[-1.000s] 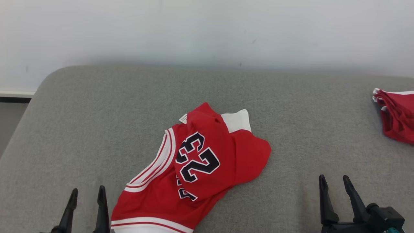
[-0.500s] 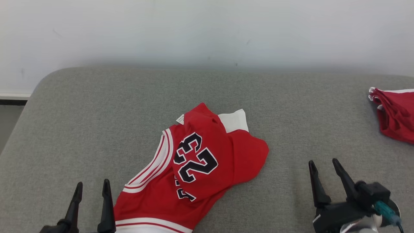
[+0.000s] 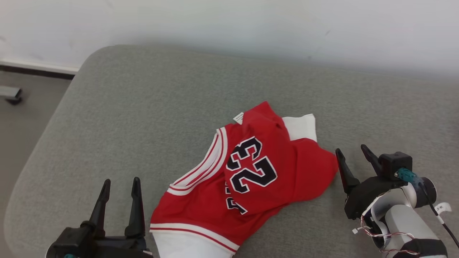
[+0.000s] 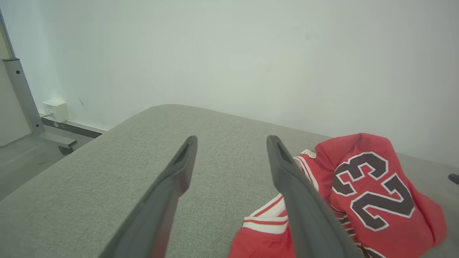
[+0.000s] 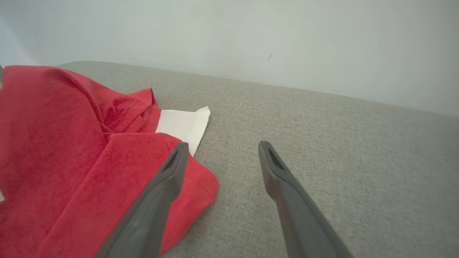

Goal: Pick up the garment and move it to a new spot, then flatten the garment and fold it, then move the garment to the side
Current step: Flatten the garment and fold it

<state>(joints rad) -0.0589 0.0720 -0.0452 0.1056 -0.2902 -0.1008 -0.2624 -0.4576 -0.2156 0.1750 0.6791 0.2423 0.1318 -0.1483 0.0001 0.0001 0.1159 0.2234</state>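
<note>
Red mesh-like jersey garment (image 3: 265, 179) with white trim lies crumpled at the lower centre of the head view on a grey woven upholstered cushion (image 3: 143, 107). On it the number "23" (image 3: 252, 166) reads in black digits edged in white, tilted in the frame. More black lettering below is folded under and cannot be read. A small white sewn-in label (image 3: 238, 117) sticks out at the garment's top edge, its print too small to read.

The left wrist view adds a grey metal post (image 4: 21, 96) on a foot and a white wall box (image 4: 55, 110) at the frame's left. The right wrist view shows the plain red folds, a white panel (image 5: 183, 125) and a stitched hem.

The left gripper (image 3: 121, 182) stands at the lower left, fingers spread apart and holding nothing, just beside the garment's striped edge. The right gripper (image 3: 351, 150) at the lower right is also spread and empty, its nearer finger just beside the red hem; contact cannot be told.

Bare cushion runs above and left of the garment, up to a rounded corner at the upper left, with grey floor (image 3: 25, 118) past it.
</note>
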